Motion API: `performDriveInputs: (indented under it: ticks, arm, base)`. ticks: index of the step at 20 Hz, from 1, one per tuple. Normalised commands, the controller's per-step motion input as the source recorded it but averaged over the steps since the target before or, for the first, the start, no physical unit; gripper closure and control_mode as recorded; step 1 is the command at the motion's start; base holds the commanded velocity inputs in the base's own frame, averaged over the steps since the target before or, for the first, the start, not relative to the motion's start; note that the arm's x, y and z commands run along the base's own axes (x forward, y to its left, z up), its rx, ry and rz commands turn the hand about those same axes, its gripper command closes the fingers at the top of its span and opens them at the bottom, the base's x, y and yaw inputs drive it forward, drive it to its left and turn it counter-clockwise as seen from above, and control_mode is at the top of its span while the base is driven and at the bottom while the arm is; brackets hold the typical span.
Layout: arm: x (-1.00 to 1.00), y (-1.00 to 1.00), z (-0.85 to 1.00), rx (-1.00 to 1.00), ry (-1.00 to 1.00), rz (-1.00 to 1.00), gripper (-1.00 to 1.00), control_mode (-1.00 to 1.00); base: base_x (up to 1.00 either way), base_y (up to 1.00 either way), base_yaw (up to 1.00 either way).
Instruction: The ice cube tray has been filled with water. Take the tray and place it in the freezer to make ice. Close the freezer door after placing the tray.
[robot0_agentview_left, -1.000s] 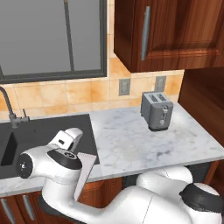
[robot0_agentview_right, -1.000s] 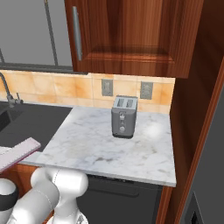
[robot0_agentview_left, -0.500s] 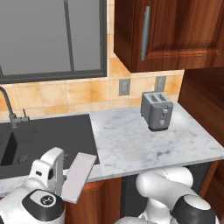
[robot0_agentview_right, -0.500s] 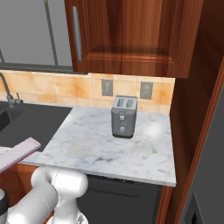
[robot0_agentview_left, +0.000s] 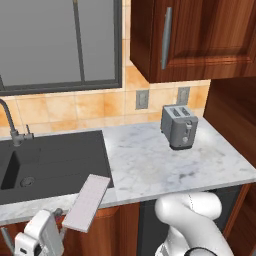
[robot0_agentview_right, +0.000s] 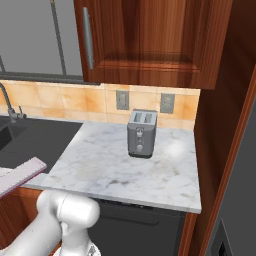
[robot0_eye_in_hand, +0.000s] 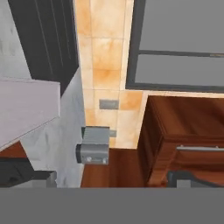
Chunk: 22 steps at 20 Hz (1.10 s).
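Okay, so the jaws are standing wide open with nothing between them, hanging low in front of the counter (robot0_agentview_left: 150, 170), below and left of the sink's (robot0_agentview_left: 50, 162) front right corner. The tray (robot0_agentview_left: 87, 202) is sitting just off that same corner of the sink, angled, with its near end poking out past the counter's front lip.

I'm thinking the step in hand is the pickup. That overhang looks like the handy bit: I'd be coming in level at the free end and pinching across the thin thickness, not the width. It's supposed to be full of water, so keeping it flat during the lift is mattering more than speed.

Material-wise, the tray is looking like a thin, pale pinkish slab, probably smooth and a bit slippery. The counter is glossy grey-veined marble, the sink is matte black, and the boxy grey metal toaster (robot0_agentview_left: 179, 127) is sitting well right of the sink, out of the way.
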Motion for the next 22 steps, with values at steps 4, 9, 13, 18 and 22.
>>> performDriveInputs:
  ticks: [4,9,13,18,22]
  arm:
    - [0.00,0.10,-0.75,0.00,-0.21,0.00,-1.00,-1.00]
    - [0.00,0.00,-0.58,0.02,-0.21,0.00,-1.00,-1.00]
    - [0.00,0.00,-0.45,0.11,-0.11,0.00,-1.00,-1.00]
    - [0.11,0.00,-0.38,0.16,-0.02,0.00,-1.00,-1.00]
    - [0.26,0.00,-0.22,0.18,0.00,0.00,-1.00,-1.00]
  base:
    - [0.00,0.00,0.00]
    - [0.00,0.00,0.00]
    - [0.00,0.00,0.00]
    - [0.00,0.00,0.00]
    - [0.00,0.00,0.00]
